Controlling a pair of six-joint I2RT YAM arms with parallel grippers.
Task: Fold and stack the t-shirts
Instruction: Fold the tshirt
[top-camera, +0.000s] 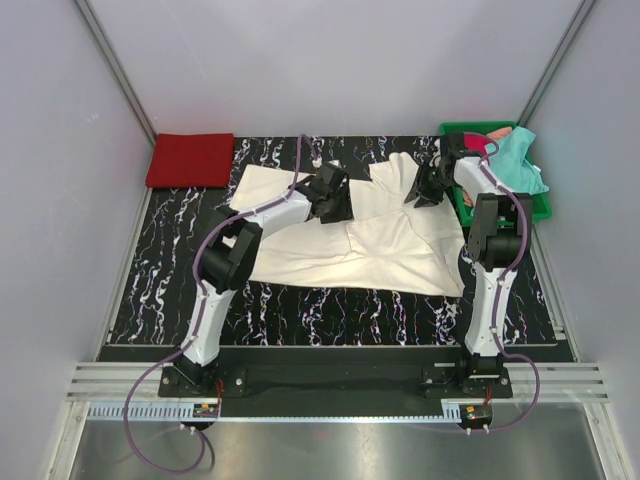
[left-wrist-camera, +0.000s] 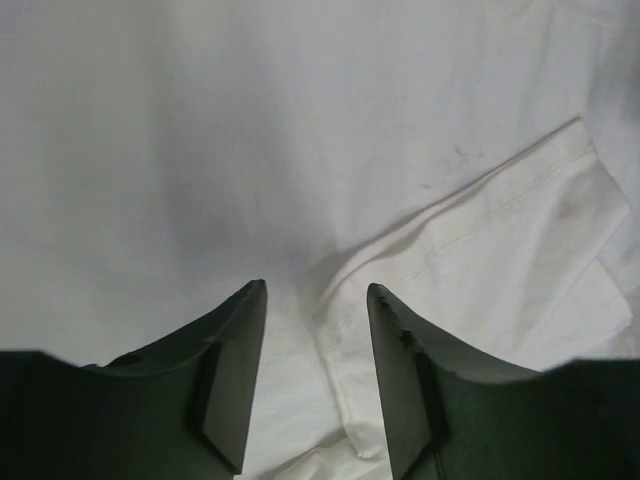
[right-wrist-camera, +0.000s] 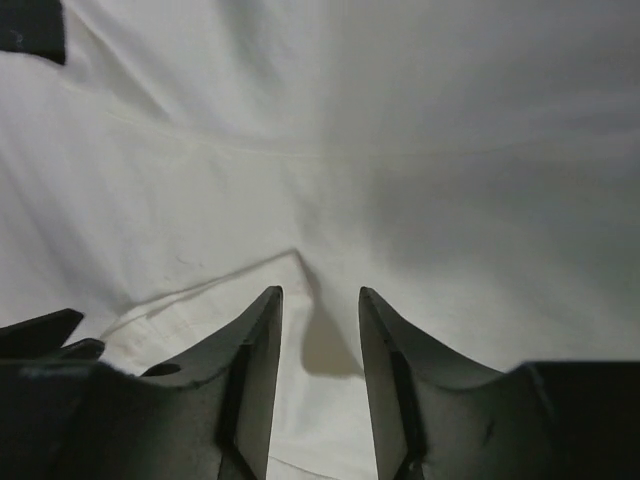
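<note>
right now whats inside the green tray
A teal t-shirt fills the green tray, a crimson t-shirt peeking beside it. Cloth and the right arm hide the tray's floor.

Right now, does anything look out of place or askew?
Nothing looks damaged. The teal shirt spills over the rim of the green tray, and the cream-white shirt lies askew and rumpled, with a sleeve folded onto it.

A large cream-white t-shirt (top-camera: 380, 245) is seen spread and rumpled across a black, white-veined bench (top-camera: 330, 310). A folded red t-shirt (top-camera: 190, 160) is laid at the far left corner. At the far right, a green tray (top-camera: 540, 208) is draped with a teal t-shirt (top-camera: 518, 165), and a crimson t-shirt (top-camera: 488, 147) is partly shown beside it. The left arm (top-camera: 240, 240) is stretched to the cream shirt's far middle, the right arm (top-camera: 490, 240) to its far right edge, with both sets of jaws held close over the cloth.
</note>
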